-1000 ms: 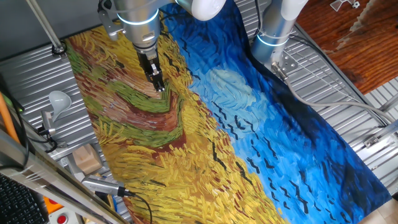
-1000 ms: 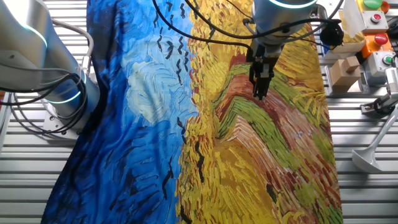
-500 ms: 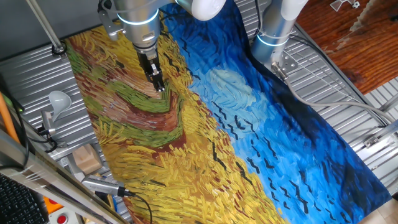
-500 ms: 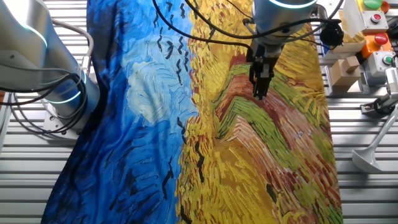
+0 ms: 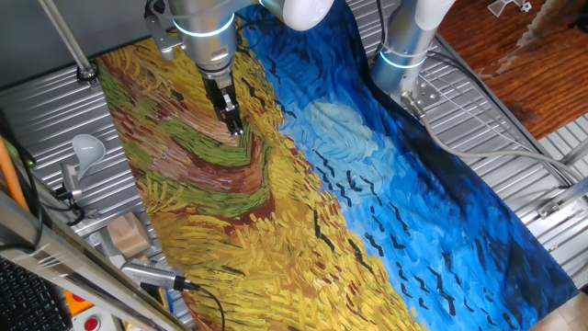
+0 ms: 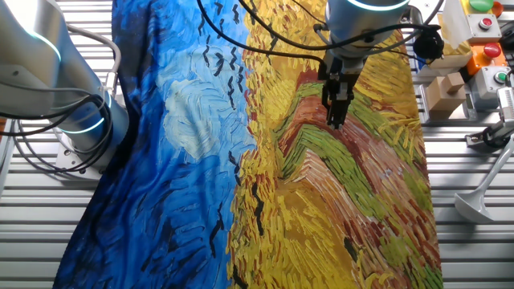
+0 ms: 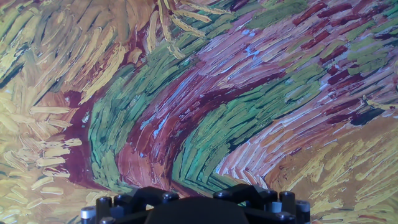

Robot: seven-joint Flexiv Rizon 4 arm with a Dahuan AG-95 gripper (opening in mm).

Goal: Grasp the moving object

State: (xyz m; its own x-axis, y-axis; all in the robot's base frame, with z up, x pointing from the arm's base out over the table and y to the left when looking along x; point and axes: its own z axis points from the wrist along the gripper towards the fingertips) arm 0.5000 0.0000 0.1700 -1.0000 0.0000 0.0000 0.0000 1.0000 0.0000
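My gripper point(image 5: 235, 127) points down at the painted cloth point(image 5: 303, 184), with its tips well above the green and brown brushstrokes. It also shows in the other fixed view point(image 6: 336, 120). The two fingers look pressed together. The small pink and yellow toy does not show in any view. If it is at the fingertips, it is hidden. The hand view shows only the painted cloth point(image 7: 199, 106) close up and the dark gripper body along the bottom edge.
A second arm's base point(image 5: 404, 46) stands at the cloth's blue edge. A wooden block point(image 5: 129, 234), a grey tool point(image 5: 83, 152) and a cabled device point(image 5: 152, 274) lie on the ribbed metal table point(image 5: 496, 138) beside the yellow edge. Button boxes point(image 6: 486, 32) sit near that side.
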